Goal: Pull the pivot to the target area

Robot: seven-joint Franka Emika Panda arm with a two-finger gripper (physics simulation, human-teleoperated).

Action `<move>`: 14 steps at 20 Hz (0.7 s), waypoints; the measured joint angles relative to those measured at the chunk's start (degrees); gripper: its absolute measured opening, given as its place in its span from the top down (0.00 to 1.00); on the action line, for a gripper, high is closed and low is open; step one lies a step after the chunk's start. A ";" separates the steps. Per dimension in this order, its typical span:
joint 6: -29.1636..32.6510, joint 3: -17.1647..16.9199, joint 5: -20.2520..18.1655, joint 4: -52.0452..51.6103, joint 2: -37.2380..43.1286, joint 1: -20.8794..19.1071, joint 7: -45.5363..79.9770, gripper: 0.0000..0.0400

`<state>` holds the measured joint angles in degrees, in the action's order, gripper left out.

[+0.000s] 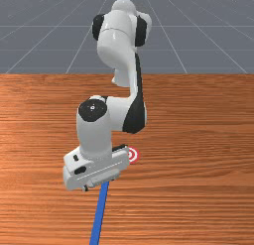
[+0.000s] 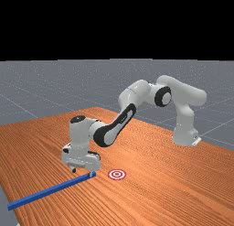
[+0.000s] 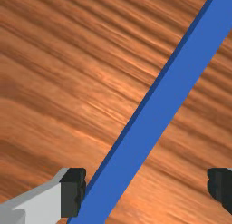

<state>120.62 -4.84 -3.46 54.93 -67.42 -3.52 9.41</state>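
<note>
Front view: apparently lining up a grasp on the long blue square-edged bar (image 1: 100, 209); next, close on it and draw toward the red-and-white ringed target (image 1: 135, 154).

Far view: lies flat and straight, reaching the orange-brown wooden table's (image 2: 183, 188) edge opposite the arm's white base (image 2: 184, 131).

Wrist view: slants through the black-tipped gripper (image 3: 147, 191), spread wide, gripping nothing.

Obstacle: one blue bar (image 2: 50, 190), slanting between the parted fingers of the hand (image 2: 82, 172). Passage: tabletop (image 1: 198, 189) at the front view's right, beyond the flat target (image 1: 132, 154).
</note>
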 joint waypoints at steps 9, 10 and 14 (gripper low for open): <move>-0.50 -1.22 0.36 -5.75 -4.79 0.61 3.87 0.00; -1.05 -1.20 0.43 -6.78 -5.28 0.50 3.60 0.00; -2.02 -2.43 2.06 -8.90 -6.49 1.18 3.25 0.72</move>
<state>118.60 -7.27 -1.40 46.03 -73.90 -2.34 12.66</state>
